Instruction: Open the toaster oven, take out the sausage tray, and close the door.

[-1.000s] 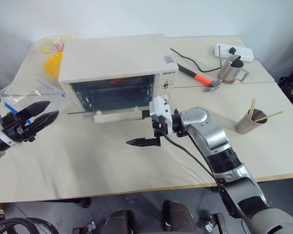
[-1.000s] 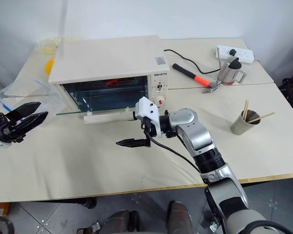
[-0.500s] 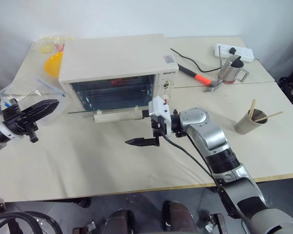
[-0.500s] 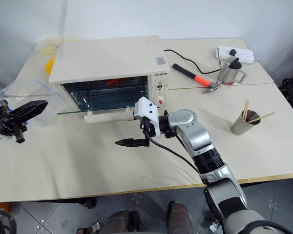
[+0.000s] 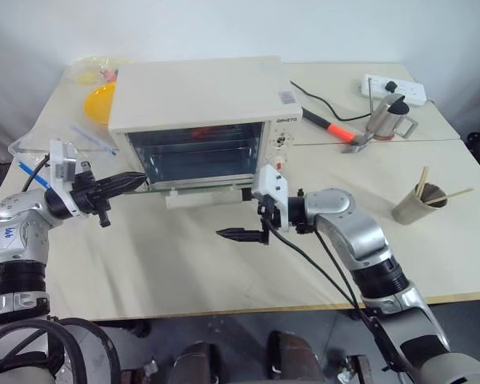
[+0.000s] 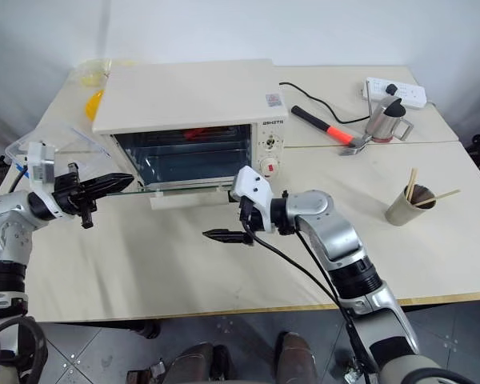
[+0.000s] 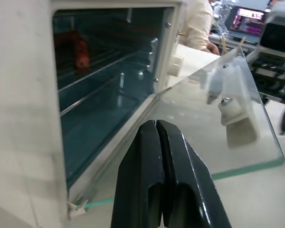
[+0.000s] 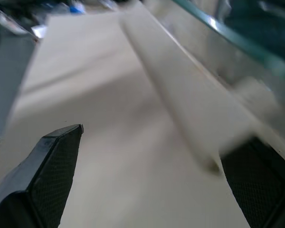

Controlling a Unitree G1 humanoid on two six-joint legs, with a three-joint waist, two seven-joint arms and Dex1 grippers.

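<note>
1. Pale cream worktop (image 5: 184,264) set against a plain white wall; a seam runs across it on the right side.
2. Toaster oven (image 5: 200,100): cream-white, boxy, flat-topped, with a knob panel on its right face, one knob red.
3. Door (image 5: 200,186): clear glass panel, green at its edge, folded partway down, at a slant. Its white bar handle (image 5: 208,197) runs along the front edge.
4. Sausage tray (image 5: 198,133): inside the cavity, toward the back; red sausages (image 7: 78,47) visible, tray metal hard to make out.
5. Left pincer (image 5: 130,182): black fingers pressed together, empty, level, tips at the left corner of the open door.
6. Right pincer (image 5: 238,234): spread wide, empty, pointing left over the worktop, at the handle's right end.
7. Far right: hammer (image 5: 330,128), metal kettle (image 5: 386,118), power strip (image 5: 394,88), cup of sticks (image 5: 417,204).
</note>
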